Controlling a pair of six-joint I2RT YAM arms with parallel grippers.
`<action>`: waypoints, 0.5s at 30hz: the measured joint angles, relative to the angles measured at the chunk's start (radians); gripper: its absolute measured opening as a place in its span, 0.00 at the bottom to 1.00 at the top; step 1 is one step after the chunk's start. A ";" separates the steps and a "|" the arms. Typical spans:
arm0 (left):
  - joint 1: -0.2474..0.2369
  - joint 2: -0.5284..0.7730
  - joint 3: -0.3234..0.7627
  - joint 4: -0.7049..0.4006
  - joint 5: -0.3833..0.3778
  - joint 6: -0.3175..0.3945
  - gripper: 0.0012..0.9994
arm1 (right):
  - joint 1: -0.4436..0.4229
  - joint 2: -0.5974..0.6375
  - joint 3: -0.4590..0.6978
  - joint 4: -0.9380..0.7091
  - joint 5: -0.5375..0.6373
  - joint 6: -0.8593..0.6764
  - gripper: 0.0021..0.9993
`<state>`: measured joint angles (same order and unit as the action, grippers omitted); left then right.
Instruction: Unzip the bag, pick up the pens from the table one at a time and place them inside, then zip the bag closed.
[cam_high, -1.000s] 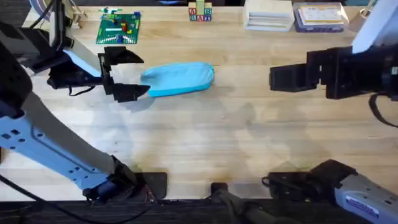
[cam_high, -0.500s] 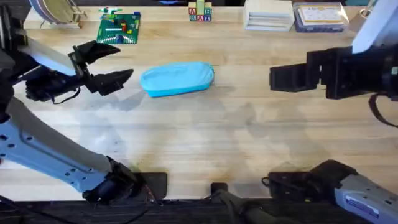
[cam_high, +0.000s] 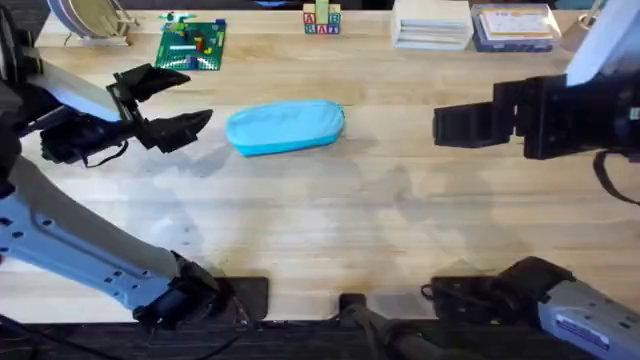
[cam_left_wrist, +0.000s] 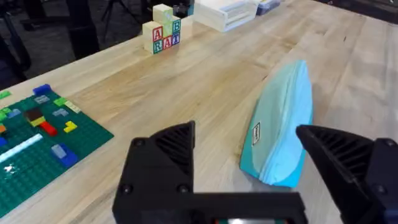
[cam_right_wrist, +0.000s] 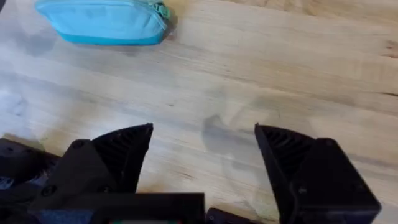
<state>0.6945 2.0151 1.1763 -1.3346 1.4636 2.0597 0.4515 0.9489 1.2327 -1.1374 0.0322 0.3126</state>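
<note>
The light-blue bag (cam_high: 285, 127) lies on the table (cam_high: 330, 220) left of centre, its zipper closed. My left gripper (cam_high: 198, 97) hovers open just left of the bag, apart from it, with nothing between its fingers. In the left wrist view the bag (cam_left_wrist: 283, 124) lies beyond the gripper (cam_left_wrist: 244, 130), close to one finger. My right gripper (cam_high: 445, 125) hangs to the right of the bag, a good gap away. The right wrist view shows that gripper (cam_right_wrist: 204, 130) open over bare wood and the bag (cam_right_wrist: 102, 22) farther off. The pens are out of view.
Along the far edge stand a green brick baseplate (cam_high: 191, 45), stacked alphabet blocks (cam_high: 321, 20), a white box (cam_high: 432, 25) and a blue-lidded box (cam_high: 515, 27). A plate rack (cam_high: 85, 18) sits at the far left corner.
My left gripper has pulled back leftward from the bag's left end, where it was a second ago, and has held still since. The bag and the right arm have not moved.
</note>
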 joint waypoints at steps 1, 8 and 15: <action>0.000 0.000 0.000 -0.001 0.000 0.000 1.00 | 0.000 0.000 0.000 0.000 0.000 0.000 1.00; 0.000 0.000 0.018 -0.066 -0.055 0.000 1.00 | 0.000 0.000 0.000 0.001 0.000 -0.002 1.00; 0.000 0.000 0.146 -0.229 -0.132 -0.002 1.00 | 0.000 0.000 0.000 0.001 0.000 -0.002 1.00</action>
<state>0.6945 2.0151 1.3221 -1.5633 1.3319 2.0581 0.4515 0.9491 1.2327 -1.1366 0.0322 0.3102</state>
